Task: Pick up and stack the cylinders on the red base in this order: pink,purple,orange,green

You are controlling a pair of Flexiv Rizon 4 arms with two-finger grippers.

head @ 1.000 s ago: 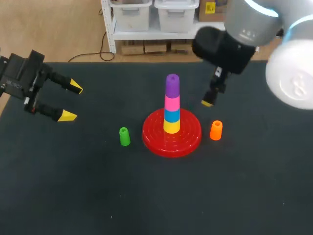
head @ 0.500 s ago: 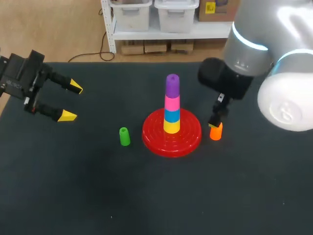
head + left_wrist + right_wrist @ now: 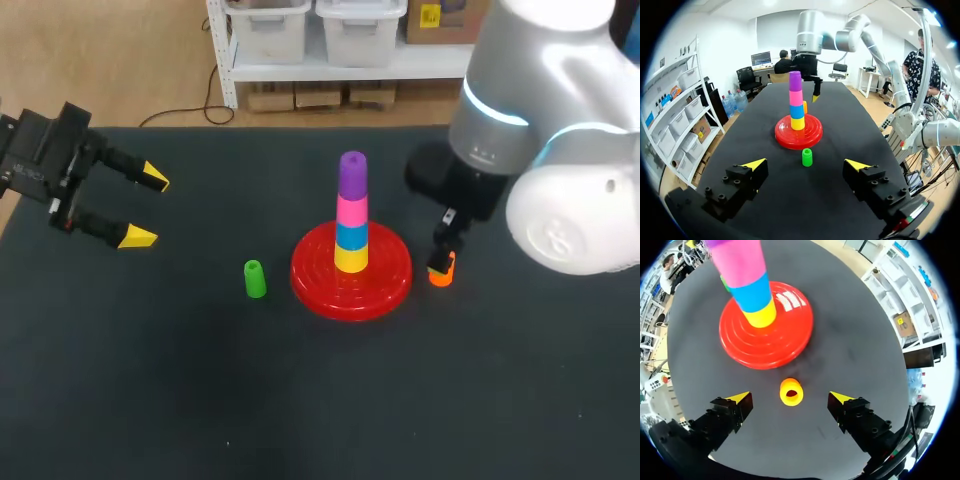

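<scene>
Right hand (image 3: 790, 396) spread, straddling the orange cylinder (image 3: 791, 392), which stands on the counter (image 3: 855, 340) just beside the red base (image 3: 785, 337). Probably light, rigid, smooth plastic: pinch its side walls squarely, mid-height.

Setting: robotics lab, manipulation test bench.

Evidence:
- large silver-white jointed robot arm (image 3: 540, 100) working over dark matte table (image 3: 200, 400)
- black two-finger left gripper, yellow tips (image 3: 147, 208), at opposite side of same table
- matching right gripper (image 3: 790, 397)
- only test props on table: red ridged plastic base (image 3: 385, 285), stack of yellow, blue, pink, purple plastic cylinders (image 3: 351, 215), loose small green cylinder (image 3: 254, 279), loose small orange cylinder (image 3: 791, 392)
</scene>
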